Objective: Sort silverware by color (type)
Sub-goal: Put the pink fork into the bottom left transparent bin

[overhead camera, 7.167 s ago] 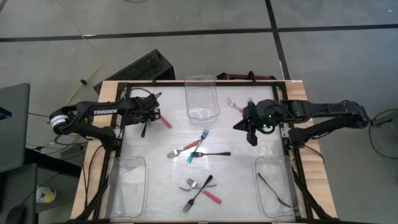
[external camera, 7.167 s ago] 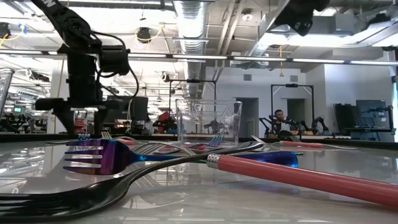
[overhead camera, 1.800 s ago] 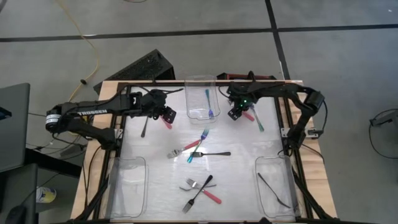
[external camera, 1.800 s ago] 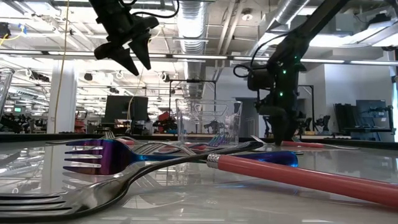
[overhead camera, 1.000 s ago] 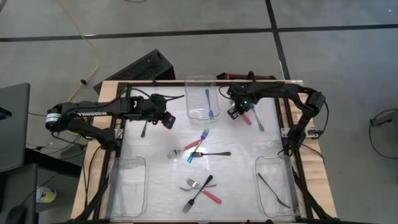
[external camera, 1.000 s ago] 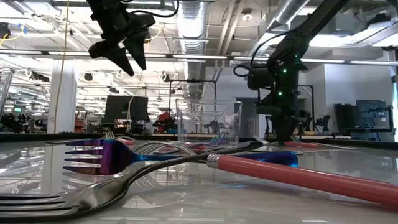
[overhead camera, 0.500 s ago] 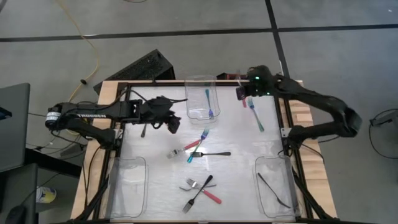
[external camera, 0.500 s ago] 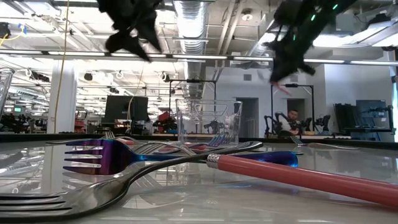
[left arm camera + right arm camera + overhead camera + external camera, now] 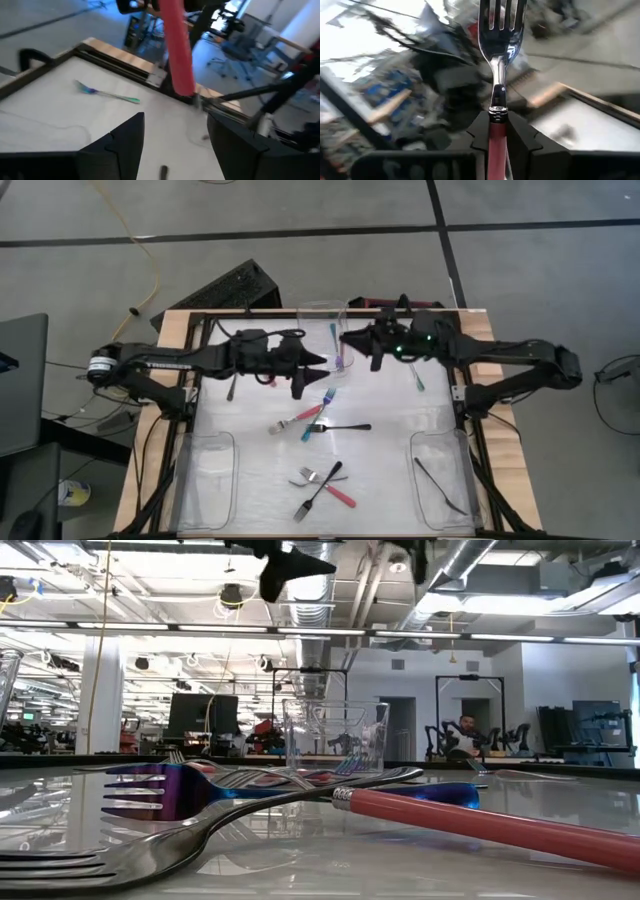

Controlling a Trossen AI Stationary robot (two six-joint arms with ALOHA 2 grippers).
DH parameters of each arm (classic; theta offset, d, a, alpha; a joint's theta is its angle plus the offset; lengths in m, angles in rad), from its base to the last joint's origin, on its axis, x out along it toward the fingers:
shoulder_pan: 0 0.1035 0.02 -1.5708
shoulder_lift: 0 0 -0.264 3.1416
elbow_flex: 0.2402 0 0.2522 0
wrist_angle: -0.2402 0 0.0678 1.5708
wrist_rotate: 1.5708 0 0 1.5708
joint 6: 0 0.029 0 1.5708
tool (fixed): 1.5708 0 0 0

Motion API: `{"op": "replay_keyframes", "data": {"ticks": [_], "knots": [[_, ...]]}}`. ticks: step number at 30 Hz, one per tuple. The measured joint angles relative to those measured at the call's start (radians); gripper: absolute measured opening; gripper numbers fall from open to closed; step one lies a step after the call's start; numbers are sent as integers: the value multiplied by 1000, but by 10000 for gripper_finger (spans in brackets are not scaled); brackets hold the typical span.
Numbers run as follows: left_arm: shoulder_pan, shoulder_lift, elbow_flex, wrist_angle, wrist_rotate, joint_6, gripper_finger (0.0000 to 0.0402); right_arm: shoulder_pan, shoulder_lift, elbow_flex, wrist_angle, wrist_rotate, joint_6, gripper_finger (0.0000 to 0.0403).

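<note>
My right gripper is up over the right side of the far clear bin, shut on a red-handled fork. The fork's metal tines point away from the fingers. My left gripper is open and empty, raised close beside it on the left. Its wrist view shows the red handle just ahead of its fingers. A blue fork lies in the far bin. A teal fork lies flat on the table at the far right. My right gripper pinches the fork's red handle between its two fingers, just behind the metal neck. The fingers lie across the fork. The fork is lifted clear of the table and is held roughly upright, tines up and handle end down.
Several forks lie in the table's middle and near its front. A black fork lies at the far left. The near right bin holds a black fork. Another clear bin stands near left.
My right gripper has lifted the red-handled fork off the table at the far right, next to the teal fork, and carried it toward the table's left, up to the far bin. My left gripper has gone toward the table's right, close to it.
</note>
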Motion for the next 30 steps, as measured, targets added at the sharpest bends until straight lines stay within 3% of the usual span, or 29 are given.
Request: {"op": "replay_keyframes", "data": {"ticks": [7, 17, 21, 26, 30], "knots": [[2, 29, 1, 117, 109, -17, 201, 71, 76, -1, 110, -22, -10, 60], [2, 29, 1, 145, 147, -27, 198, 101, 125, 0, 218, -21, -36, 60], [2, 29, 1, 147, 175, -27, 157, 100, 128, -1, 225, -30, -43, 60], [3, 29, 1, 151, 218, -35, 51, 95, 129, 0, 231, -57, -60, 60], [4, 29, 1, 147, 236, -36, 51, 94, 129, 0, 230, -76, -70, 63]]}}
